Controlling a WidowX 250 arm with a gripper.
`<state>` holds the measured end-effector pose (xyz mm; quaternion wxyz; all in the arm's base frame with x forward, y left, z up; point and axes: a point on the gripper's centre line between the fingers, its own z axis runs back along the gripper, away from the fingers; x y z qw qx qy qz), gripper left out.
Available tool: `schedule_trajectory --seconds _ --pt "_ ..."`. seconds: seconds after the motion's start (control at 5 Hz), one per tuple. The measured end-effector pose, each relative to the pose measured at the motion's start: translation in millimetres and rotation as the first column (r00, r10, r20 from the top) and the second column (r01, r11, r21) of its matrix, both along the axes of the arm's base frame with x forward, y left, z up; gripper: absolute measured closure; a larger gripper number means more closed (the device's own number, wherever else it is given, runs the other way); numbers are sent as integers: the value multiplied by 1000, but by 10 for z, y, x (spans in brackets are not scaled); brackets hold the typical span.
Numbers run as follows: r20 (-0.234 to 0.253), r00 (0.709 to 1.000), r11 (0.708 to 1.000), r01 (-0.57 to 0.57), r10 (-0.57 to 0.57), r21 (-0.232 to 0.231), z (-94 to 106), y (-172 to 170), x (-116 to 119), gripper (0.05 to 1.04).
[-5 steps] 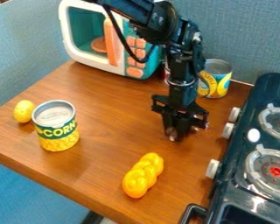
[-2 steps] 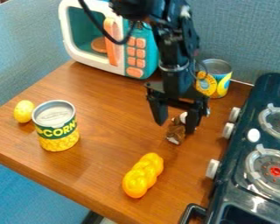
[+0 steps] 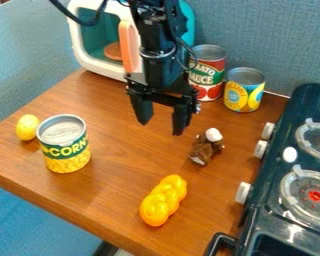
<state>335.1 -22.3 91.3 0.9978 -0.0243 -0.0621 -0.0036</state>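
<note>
Brown toy [image 3: 201, 149] | tabletop [image 3: 237, 160] between it and stove [image 3: 264, 187] edge | tool [image 3: 161, 126] nearby, fingers spread open

Single camera view, fixed, set above the tabletop [image 3: 119, 150] and aimed down at a slant, past its near edge toward the grey-blue partition [image 3: 289, 40] behind. Tabletop edge crosses lower left on a diagonal. Range moderate: corn can [image 3: 64, 150] shows lid and side together; small brown item [image 3: 203, 148] lies right of frame centre. Toy microwave [image 3: 104, 68] at upper left, cut by top edge; stove [image 3: 273, 220] cropped at right; arm [image 3: 159, 55] enters from top
</note>
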Motion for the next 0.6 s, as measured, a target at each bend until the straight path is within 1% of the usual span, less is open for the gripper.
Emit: schedule_trajectory --seconds 0.2,0.4,0.6 --pt "-22 1000 997 7 -6 75 71 313 -164 79" --pt "-12 1000 995 -1 2 100 240 757 -327 79" --pt "-7 1000 996 12 -12 92 265 986 -413 79"
